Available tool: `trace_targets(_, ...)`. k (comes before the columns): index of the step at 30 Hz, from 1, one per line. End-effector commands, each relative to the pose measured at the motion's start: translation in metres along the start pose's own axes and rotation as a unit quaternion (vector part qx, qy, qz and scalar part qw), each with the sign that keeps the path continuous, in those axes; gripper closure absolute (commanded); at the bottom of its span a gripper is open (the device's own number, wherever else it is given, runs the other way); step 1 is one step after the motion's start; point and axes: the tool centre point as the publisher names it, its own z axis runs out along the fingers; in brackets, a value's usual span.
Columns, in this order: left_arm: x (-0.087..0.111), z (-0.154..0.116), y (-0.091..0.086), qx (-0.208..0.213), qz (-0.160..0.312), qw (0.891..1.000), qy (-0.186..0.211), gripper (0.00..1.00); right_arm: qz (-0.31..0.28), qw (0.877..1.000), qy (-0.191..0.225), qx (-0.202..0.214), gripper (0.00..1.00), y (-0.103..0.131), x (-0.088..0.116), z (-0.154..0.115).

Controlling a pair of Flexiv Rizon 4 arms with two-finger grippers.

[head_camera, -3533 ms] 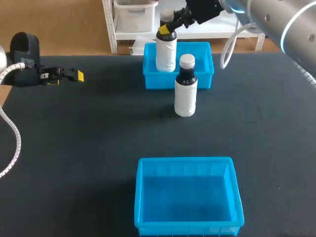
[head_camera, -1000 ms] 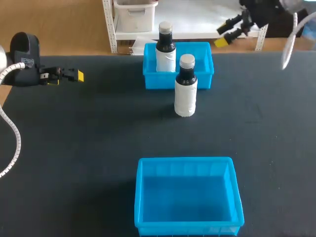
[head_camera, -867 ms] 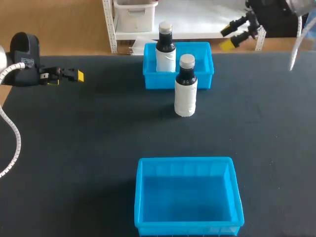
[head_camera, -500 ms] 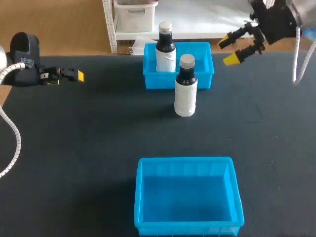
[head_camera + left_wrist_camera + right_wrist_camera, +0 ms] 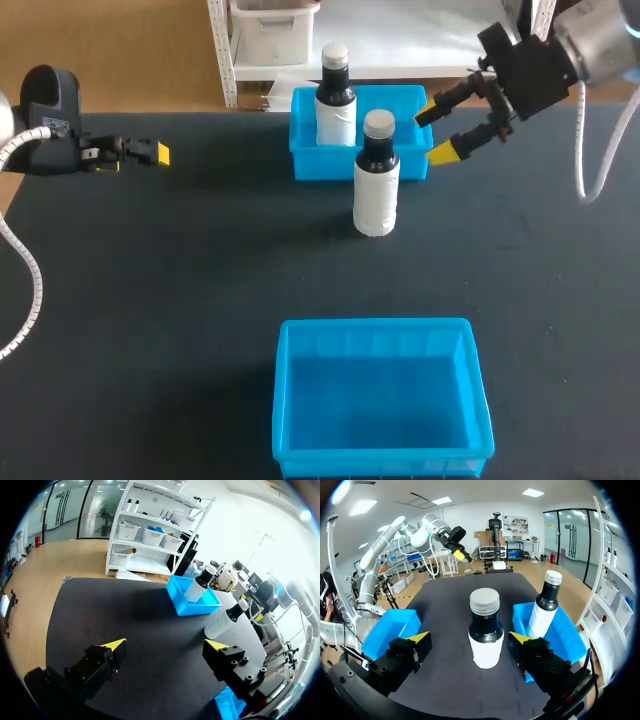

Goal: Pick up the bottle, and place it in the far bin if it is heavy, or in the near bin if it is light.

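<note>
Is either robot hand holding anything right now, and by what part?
Nothing is held. The right hand is open, just short of the nearer bottle; the left hand is open and empty too.

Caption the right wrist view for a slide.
Open right gripper faces a standing bottle; a second bottle stands in the bin beside it.

Two bottles [image 5: 377, 195] [image 5: 335, 110], two bins [image 5: 310, 160] [image 5: 380, 460], two tools [image 5: 150, 153] [image 5: 434, 132].

The far bin's [image 5: 312, 160] wall hides the base of the bottle [image 5: 335, 98] standing inside it; my left arm [image 5: 45, 125] runs off the head view's edge.
</note>
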Motion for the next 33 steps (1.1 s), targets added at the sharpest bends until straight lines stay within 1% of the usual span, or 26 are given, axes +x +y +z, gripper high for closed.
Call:
trace_targets(1,0.0,0.0,0.0,0.0,0.0,1.0,0.0,0.0,0.001,0.995,0.001,0.104,0.0,0.002,0.0,0.009)
trace_targets(23,0.0,0.0,0.0,0.0,0.0,1.0,0.0,0.0,-0.007,0.999,0.004,0.05,0.0,-0.029,-0.005,0.038)
trace_targets(29,0.0,0.0,0.0,0.0,0.0,1.0,0.0,0.0,-0.008,0.999,0.003,0.045,0.0,-0.033,-0.008,0.044)
trace_targets(33,0.0,0.0,0.0,0.0,0.0,1.0,0.0,0.0,-0.005,0.999,0.0,0.043,0.0,-0.031,-0.011,0.048)
